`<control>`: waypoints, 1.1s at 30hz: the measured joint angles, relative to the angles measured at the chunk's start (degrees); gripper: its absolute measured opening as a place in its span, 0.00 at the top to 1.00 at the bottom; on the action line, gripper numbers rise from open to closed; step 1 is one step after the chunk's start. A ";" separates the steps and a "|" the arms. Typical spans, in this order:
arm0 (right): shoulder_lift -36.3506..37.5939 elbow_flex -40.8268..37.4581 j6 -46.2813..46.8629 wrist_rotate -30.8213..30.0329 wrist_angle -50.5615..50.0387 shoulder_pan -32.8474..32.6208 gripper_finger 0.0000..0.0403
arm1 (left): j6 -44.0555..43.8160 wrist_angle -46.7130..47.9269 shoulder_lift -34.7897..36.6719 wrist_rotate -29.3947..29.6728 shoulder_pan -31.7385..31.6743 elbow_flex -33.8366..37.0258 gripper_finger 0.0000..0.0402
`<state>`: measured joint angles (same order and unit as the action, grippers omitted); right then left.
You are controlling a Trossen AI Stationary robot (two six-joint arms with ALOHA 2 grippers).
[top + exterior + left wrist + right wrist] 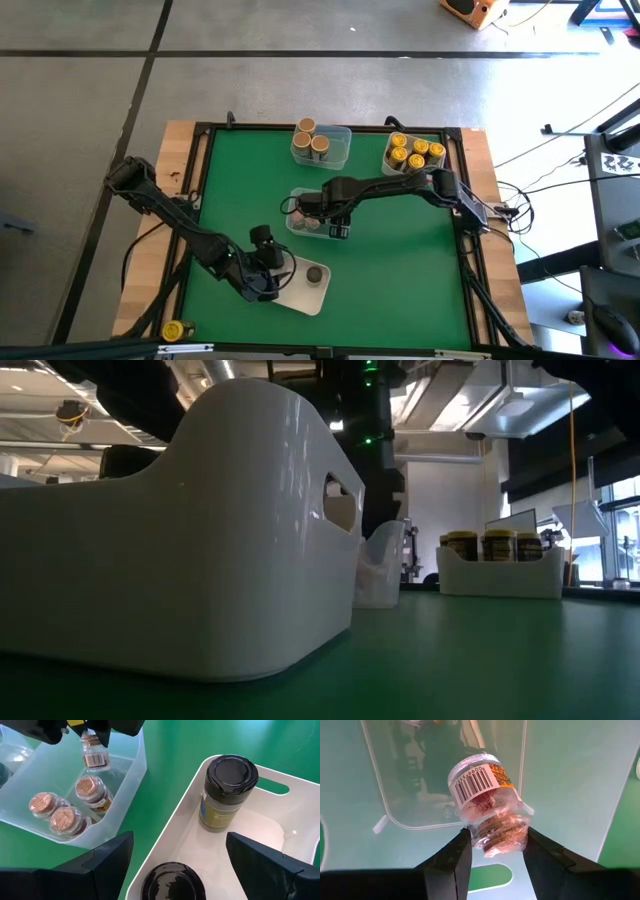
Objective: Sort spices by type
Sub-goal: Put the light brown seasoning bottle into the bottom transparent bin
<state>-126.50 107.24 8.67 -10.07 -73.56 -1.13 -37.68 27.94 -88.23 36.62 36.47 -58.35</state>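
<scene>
A spice jar (487, 802) with a brownish cap sits clamped by its cap between the right gripper's (492, 852) fingers, over the clear tray (125, 795) — likely next, lowering and release. The left gripper (177, 865) hangs open, empty, over the white tray (272, 785).

Table (400, 260) green, wood edging. Jar between the right jaws (490, 805): clear, reddish-brown contents, white barcode label with orange patch. Jars ahead of the left jaws: two black lids (229, 772) in white tray (280, 785), three coppery lids (62, 807) in clear tray (125, 795).
</scene>
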 joint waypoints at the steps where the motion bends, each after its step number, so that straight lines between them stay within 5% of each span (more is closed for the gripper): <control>1: 0.00 0.00 0.01 0.16 -0.02 0.09 0.62 | -0.01 0.00 0.00 0.00 0.00 0.00 0.21; 21: -0.31 -0.02 1.09 0.09 0.40 0.07 0.61 | 0.07 -0.13 0.00 0.00 0.00 0.00 0.21; 33: 0.44 2.31 0.03 0.46 -1.84 -0.01 0.28 | 0.23 -0.13 0.00 0.01 0.00 0.00 0.21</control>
<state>-126.06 109.55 8.70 -9.61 -75.40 -1.15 -37.45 27.81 -88.23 36.63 36.47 -58.35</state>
